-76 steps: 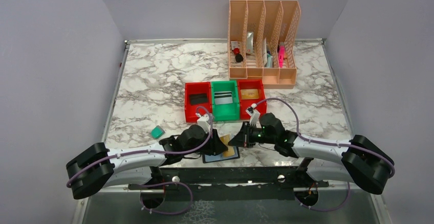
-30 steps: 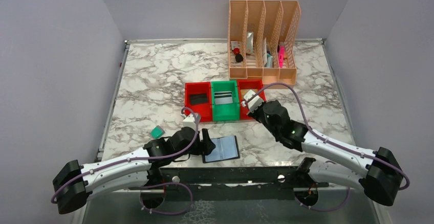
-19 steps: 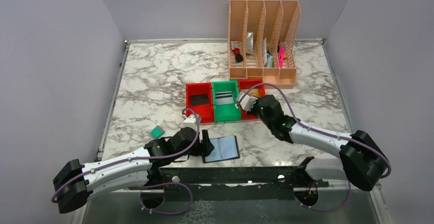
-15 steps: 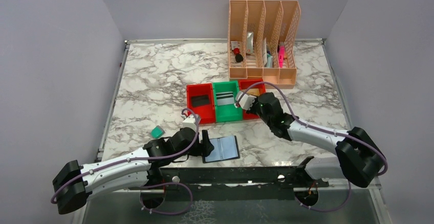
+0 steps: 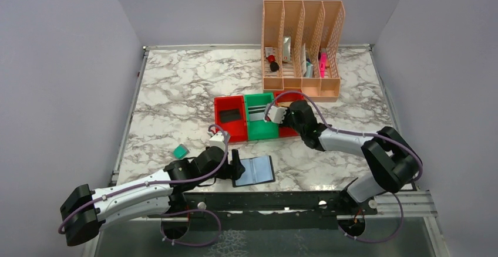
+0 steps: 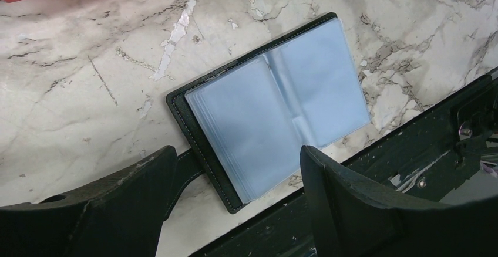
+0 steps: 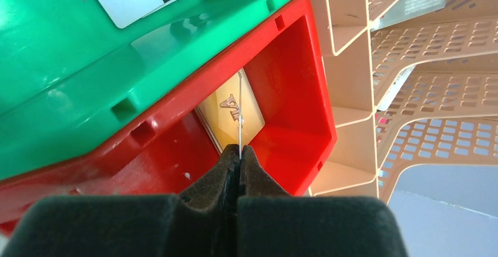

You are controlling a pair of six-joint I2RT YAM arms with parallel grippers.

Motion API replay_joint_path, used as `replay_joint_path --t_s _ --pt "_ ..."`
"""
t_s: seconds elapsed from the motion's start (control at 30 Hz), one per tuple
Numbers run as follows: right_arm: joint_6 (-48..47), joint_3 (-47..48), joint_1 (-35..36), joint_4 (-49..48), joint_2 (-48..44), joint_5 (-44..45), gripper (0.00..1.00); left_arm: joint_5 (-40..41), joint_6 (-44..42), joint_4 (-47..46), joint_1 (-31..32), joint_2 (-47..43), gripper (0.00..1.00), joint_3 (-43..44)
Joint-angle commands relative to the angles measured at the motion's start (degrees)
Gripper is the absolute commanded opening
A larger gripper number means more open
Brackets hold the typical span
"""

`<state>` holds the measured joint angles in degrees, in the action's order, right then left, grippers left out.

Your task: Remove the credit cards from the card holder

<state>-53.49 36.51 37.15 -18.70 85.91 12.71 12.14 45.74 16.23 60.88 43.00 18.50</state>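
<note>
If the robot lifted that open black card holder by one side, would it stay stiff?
Probably not: the card holder lies open at a middle fold, so the free half would likely flop. Its clear sleeves look glossy, perhaps slippery. Thin and flat, it may slide on the smooth table.

Black card holder (image 6: 270, 116) lies open, blue-grey sleeves up.

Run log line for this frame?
right gripper: shut on card above right red bin | left gripper: open beside card holder | card holder: open flat on table, no card showing
</note>
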Motion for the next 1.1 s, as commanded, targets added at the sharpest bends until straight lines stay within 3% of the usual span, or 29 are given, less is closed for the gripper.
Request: replay_joint_path --t_s 0.0,0.27,0.57,1.07 --pt "-4.1 3.3 -2.3 -3.7 3.5 -2.0 0.02 1.8 -1.3 0.7 0.2 -0.7 0.80 0.7" --pt "-7.3 6.2 -3.0 -5.7 9.2 -3.5 0.03 2.9 -1.4 0.7 0.2 -0.4 0.82 0.5" --pt "-5.3 5.6 -3.7 -6.0 9.7 -6.4 0.13 3.2 -1.2 1.0 0.2 0.2 0.83 0.8" --pt "-5.6 5.5 -5.2 -3.5 11.3 -8.6 0.17 3.2 -0.7 2.7 0.2 -1.9 0.83 0.8"
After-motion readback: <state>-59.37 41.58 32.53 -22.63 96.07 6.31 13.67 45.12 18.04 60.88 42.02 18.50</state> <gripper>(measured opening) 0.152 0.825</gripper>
